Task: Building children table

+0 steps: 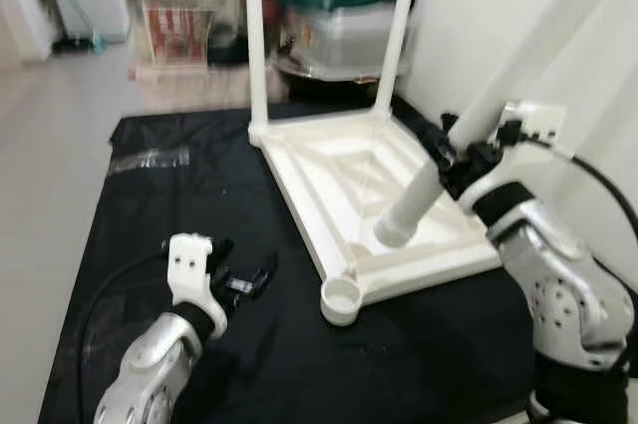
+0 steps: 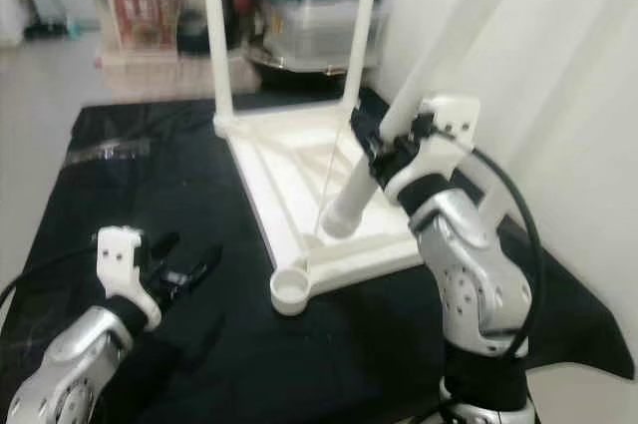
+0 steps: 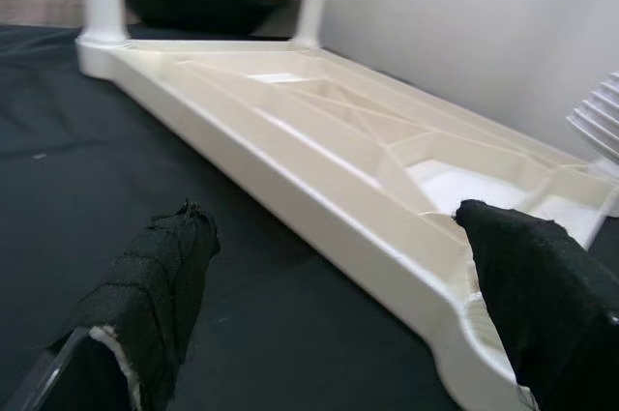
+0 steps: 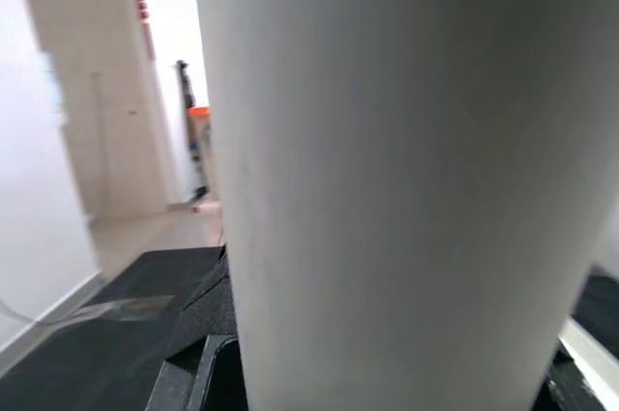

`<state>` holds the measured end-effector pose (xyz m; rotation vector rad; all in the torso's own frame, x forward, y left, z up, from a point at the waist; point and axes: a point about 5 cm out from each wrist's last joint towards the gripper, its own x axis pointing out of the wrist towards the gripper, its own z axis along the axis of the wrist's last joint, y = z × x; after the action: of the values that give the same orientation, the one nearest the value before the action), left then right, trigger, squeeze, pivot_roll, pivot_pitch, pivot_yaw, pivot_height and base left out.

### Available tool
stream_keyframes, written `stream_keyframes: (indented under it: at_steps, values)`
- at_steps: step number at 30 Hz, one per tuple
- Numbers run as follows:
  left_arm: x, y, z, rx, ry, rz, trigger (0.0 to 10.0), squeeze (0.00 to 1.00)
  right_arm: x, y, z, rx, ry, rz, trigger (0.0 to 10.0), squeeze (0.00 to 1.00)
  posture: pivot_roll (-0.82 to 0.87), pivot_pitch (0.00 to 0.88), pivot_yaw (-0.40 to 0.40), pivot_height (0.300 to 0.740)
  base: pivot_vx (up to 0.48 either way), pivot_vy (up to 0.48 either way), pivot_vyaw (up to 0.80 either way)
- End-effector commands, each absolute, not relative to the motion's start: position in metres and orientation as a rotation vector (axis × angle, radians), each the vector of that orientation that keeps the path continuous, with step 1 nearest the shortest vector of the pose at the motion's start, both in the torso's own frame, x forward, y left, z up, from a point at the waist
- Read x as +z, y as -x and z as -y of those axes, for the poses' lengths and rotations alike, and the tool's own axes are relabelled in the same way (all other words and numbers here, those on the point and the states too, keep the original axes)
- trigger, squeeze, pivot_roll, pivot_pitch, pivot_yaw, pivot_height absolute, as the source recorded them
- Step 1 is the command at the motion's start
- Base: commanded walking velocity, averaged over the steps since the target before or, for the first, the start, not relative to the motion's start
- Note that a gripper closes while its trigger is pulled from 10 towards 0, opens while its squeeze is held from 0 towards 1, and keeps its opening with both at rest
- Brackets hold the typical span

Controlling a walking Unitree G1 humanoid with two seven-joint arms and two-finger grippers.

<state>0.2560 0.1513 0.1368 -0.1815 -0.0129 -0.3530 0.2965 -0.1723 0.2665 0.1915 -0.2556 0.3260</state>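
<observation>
A white plastic tabletop [image 1: 339,185] lies upside down on a black mat [image 1: 150,205] at the centre of the left eye view, two legs already standing in its far corners toward the top of the frame. The right gripper [image 1: 454,163], at centre right, is clamped around a third leg [image 1: 469,135], a long white tube held on a slant with its lower end hovering just above the tabletop's underside, near the front right part of the frame's ribbing. An empty round socket [image 1: 342,296] waits at the near corner, lower centre of the frame, apart from the tube's tip. The left gripper [image 1: 239,279] hangs low over the mat at lower left, its fingers spread and holding nothing, just beside the tabletop's near edge.

To seat the leg well, the tube likely needs to be swung upright and its end centred over a vacant socket before any downward push; pressing while it is tilted risks jamming the rim or sliding the tabletop. The free gripper could brace the edge.
</observation>
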Motion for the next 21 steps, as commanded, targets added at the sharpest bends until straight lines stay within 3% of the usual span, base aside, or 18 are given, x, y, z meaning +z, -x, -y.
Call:
stream_keyframes:
  at_steps: [1, 16, 21]
  values:
    - [0.1338, -0.2557, -0.1513, -0.347, 0.186, 0.000, 10.0, 0.00, 0.2690, -0.2964, 0.1738, 0.320, -0.199, 0.275, 10.0, 0.00, 0.00, 0.000, -0.069, 0.740, 0.000, 0.000, 0.00]
    - [0.1331, -0.2555, -0.1505, -0.355, 0.183, -0.007, 10.0, 0.00, 0.2679, -0.2967, 0.1726, 0.323, -0.203, 0.273, 10.0, 0.00, 0.00, 0.000, -0.068, 0.740, 0.000, 0.000, 0.00]
    - [0.1341, -0.2553, -0.1510, -0.349, 0.190, 0.000, 10.0, 0.00, 0.2679, -0.2968, 0.1723, 0.326, -0.203, 0.274, 10.0, 0.00, 0.00, 0.000, -0.069, 0.740, -0.221, 0.000, 0.00]
